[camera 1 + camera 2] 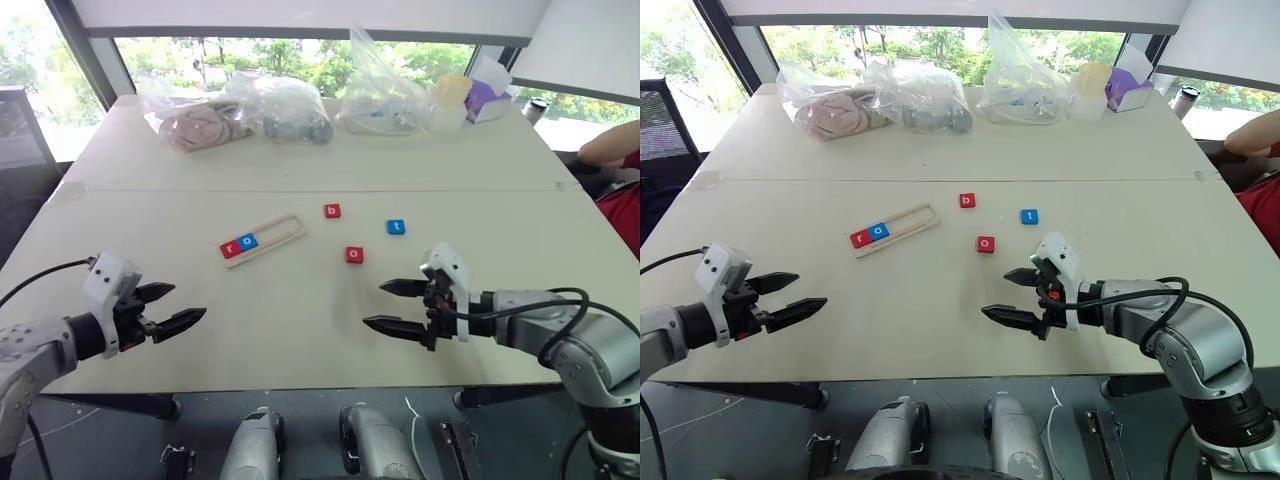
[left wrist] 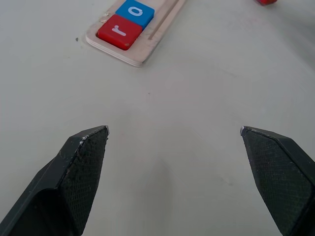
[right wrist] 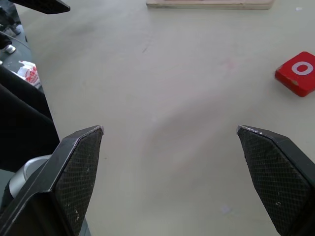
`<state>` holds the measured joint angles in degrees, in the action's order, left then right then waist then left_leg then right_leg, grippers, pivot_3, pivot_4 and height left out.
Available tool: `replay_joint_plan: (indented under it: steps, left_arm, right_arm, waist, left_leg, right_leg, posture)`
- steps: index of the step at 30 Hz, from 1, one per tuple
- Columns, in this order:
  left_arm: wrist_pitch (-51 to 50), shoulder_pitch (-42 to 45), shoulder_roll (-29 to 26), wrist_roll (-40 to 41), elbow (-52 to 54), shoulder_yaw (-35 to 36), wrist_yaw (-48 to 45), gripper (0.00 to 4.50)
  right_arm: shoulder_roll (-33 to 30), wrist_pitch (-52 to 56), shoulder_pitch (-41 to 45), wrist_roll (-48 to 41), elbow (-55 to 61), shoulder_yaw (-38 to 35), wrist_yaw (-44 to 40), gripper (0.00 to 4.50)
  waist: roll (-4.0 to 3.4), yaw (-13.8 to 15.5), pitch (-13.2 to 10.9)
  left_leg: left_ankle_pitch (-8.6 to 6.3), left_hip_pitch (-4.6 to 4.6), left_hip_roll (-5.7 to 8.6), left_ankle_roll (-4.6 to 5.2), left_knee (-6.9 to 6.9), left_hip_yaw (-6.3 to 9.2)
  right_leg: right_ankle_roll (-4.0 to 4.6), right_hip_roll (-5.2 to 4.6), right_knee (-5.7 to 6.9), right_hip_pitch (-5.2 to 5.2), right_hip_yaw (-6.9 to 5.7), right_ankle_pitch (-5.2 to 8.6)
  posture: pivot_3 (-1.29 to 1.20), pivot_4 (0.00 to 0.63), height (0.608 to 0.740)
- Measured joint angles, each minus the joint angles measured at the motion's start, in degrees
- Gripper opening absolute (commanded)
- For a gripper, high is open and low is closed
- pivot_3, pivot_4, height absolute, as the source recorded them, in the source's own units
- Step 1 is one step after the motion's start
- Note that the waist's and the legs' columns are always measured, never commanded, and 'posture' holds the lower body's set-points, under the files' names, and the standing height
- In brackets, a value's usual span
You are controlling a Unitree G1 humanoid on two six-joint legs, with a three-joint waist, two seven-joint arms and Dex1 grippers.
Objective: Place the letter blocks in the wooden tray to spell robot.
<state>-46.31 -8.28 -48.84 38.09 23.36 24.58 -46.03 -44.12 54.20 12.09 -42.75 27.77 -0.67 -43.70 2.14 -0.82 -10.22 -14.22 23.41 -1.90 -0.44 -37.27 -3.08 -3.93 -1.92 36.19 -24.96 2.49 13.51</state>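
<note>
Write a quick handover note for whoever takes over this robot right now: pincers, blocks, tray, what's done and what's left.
Left pincer: open, empty, over bare table.
Right pincer: open, empty, nearest the red o block.
Wooden tray: red r block and blue o block sit at its left end; the rest is unfilled.
Loose on the table: red b block, red o block, blue t block.
Done: r, o. Left: b, o, t, in that order.

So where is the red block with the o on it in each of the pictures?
Left eye view: the red o block lies on the table right of the wooden tray.
Right eye view: the same block, again right of the tray.
Left wrist view: not in it; the o there is blue.
Right wrist view: the block, at the right edge.
Shared landmark: the wooden tray.
</note>
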Motion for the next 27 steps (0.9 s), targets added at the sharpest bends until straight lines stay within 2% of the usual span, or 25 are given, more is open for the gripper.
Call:
replay_joint_plan:
  steps: [19,24,27]
  left_arm:
    - [0.32,2.54,-1.11,0.12,-1.34,-0.19,-1.19,4.5]
    - [2.5,3.8,-5.38,-2.78,-5.46,-0.36,-2.96,4.5]
    - [5.52,9.66,-7.7,-4.62,-9.72,-1.99,-5.21,4.5]
  right_arm:
    - [-0.24,-1.06,-0.04,1.97,-0.24,-0.02,-0.99,4.46]
    - [-4.52,-4.03,0.09,5.18,-4.81,-0.44,-3.67,4.46]
    - [-4.18,-2.82,3.42,4.53,-5.45,-0.6,-3.96,4.46]
  waist:
    - [0.0,-0.07,0.0]
    - [0.0,0.06,0.0]
    - [-0.02,0.03,-0.01]
  left_leg:
    - [0.0,0.0,0.0,0.0,0.02,-0.01]
    - [0.0,0.0,0.01,0.0,0.01,-0.03]
    - [0.0,0.03,0.0,0.0,0.01,-0.03]
  right_leg:
    - [0.0,0.02,0.0,-0.02,0.0,0.0]
    - [0.01,0.02,-0.01,-0.05,-0.01,0.0]
    - [0.06,0.04,0.0,-0.1,-0.01,-0.03]
  posture:
    - [0.0,0.15,0.74]
    - [0.0,0.15,0.74]
    - [0.0,0.15,0.74]
